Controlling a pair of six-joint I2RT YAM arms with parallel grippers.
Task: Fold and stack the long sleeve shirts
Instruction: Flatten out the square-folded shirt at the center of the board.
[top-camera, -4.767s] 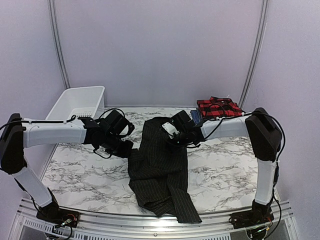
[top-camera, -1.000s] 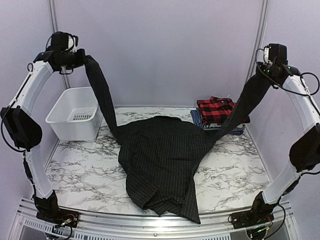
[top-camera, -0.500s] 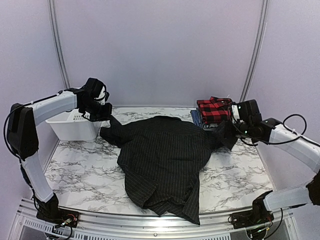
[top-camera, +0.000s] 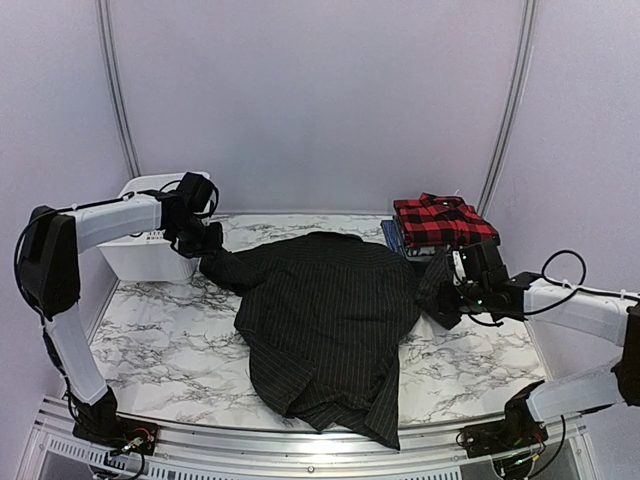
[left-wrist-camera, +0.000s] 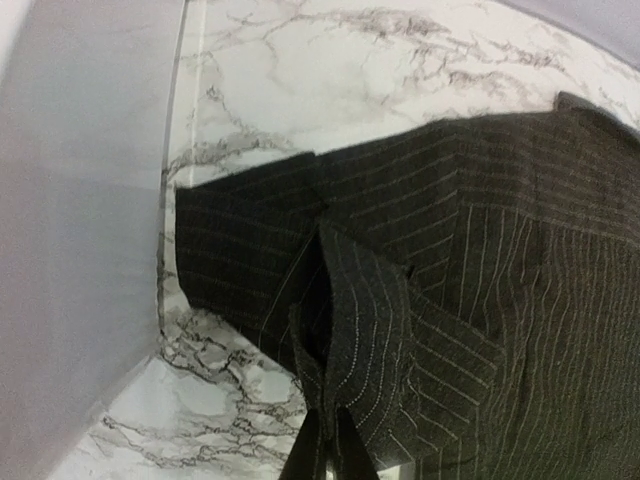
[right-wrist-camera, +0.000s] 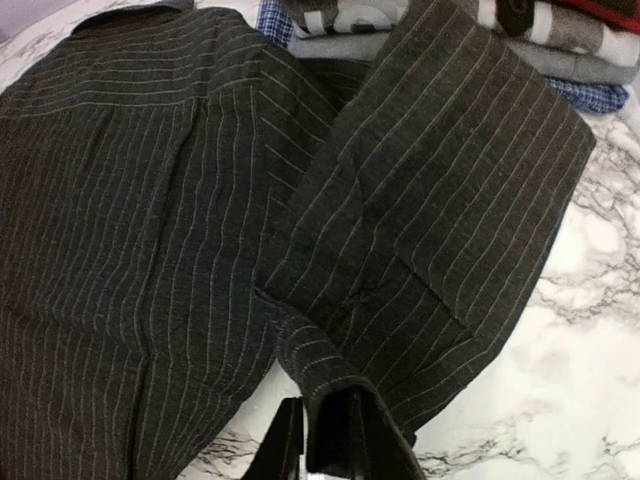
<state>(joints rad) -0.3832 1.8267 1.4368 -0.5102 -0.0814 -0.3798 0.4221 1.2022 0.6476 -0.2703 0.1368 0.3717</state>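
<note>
The left gripper (top-camera: 205, 240) is clamped on one sleeve end of the black pinstriped shirt (top-camera: 325, 320). The right gripper (top-camera: 452, 295) pinches the opposite cuff, jaws narrow. The shirt lies spread on the counter (top-camera: 170, 350), with the white bin (top-camera: 130, 258) just left of it and the red plaid shirt (top-camera: 438, 218) stacked behind its right sleeve.

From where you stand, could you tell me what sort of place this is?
Probably a robot lab cell for laundry folding: plain panel walls enclose a marble-patterned table holding a black pinstriped shirt, a stack of folded shirts and a white bin.
</note>
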